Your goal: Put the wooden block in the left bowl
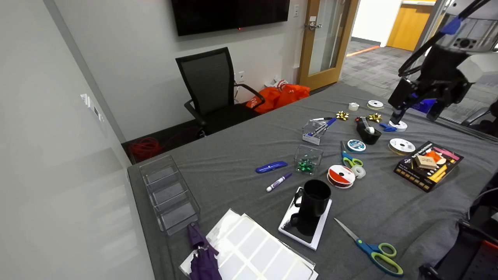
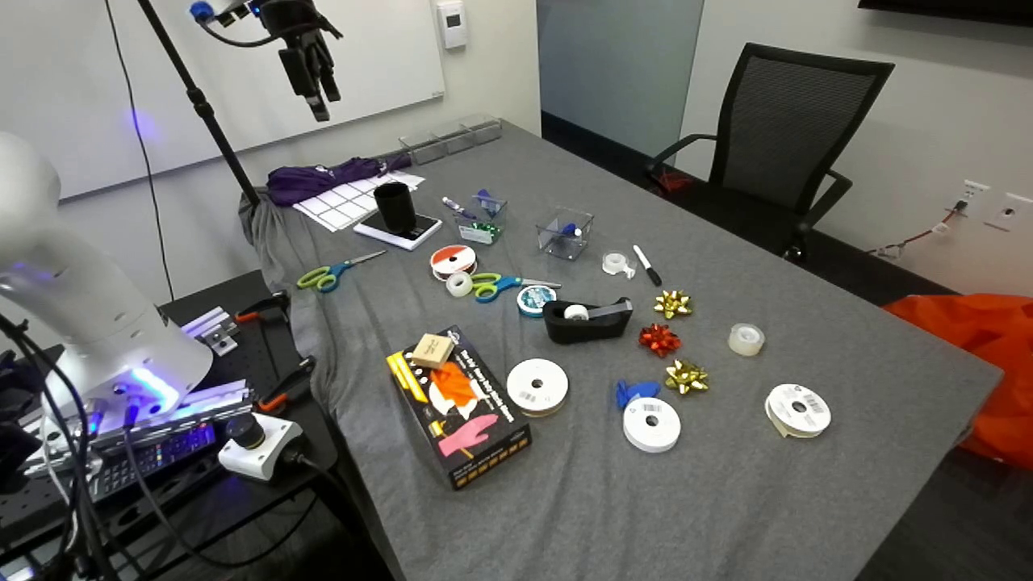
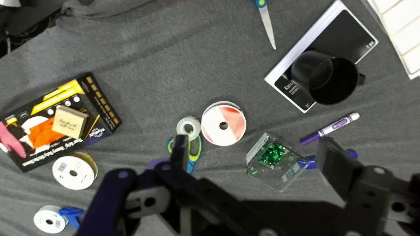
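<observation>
The small wooden block (image 1: 425, 162) lies on top of a black glove-print box (image 2: 494, 420). The block also shows in an exterior view (image 2: 433, 350) and at the left of the wrist view (image 3: 69, 122). I see no round bowl. A clear square container (image 1: 311, 139) holds pens. A second clear container (image 2: 476, 235) holds a green bow and shows between my fingers in the wrist view (image 3: 257, 149). My gripper (image 3: 256, 146) is open and empty, high above the table. It shows in both exterior views (image 1: 414, 116) (image 2: 327, 105), apart from the block.
A black mug (image 1: 316, 196) stands on a white-edged pack. Scissors (image 1: 373, 249), a red-white ribbon spool (image 3: 223, 124), a black tape dispenser (image 2: 587, 320) and a white spool (image 2: 538, 386) lie about. A long clear tray (image 1: 171, 194) is at the far table end.
</observation>
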